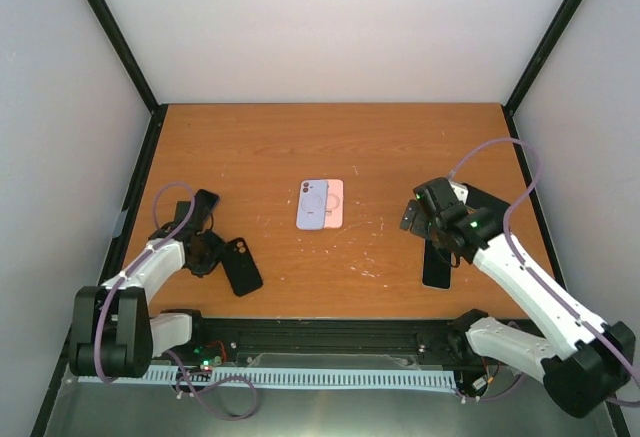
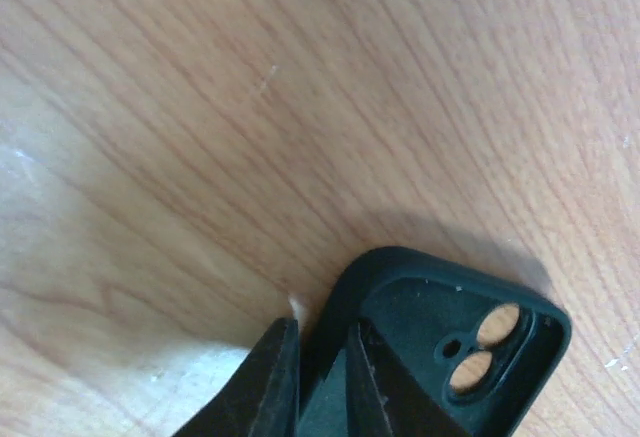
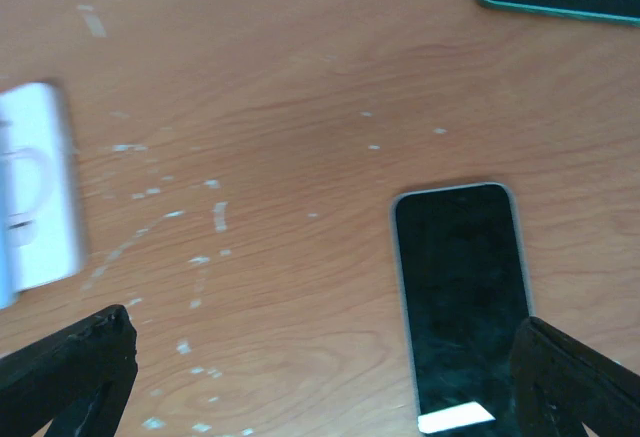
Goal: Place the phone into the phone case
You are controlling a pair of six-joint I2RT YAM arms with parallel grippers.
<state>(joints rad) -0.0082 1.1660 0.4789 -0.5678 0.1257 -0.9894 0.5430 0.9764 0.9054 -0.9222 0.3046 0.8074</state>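
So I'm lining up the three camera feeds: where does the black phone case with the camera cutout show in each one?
Top external: the black phone case with the camera cutout lies at lower left, by the left claw.
Left wrist: bottom right, its wall between the claw's fingers.
Right wrist: not in it.
Shared landmark: the scuffed orange-brown wooden table, in all three.

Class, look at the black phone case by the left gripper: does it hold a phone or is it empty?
Empty. In the left wrist view the black phone case lies hollow side up, the wooden table visible through its camera holes, while the left gripper pinches its edge.
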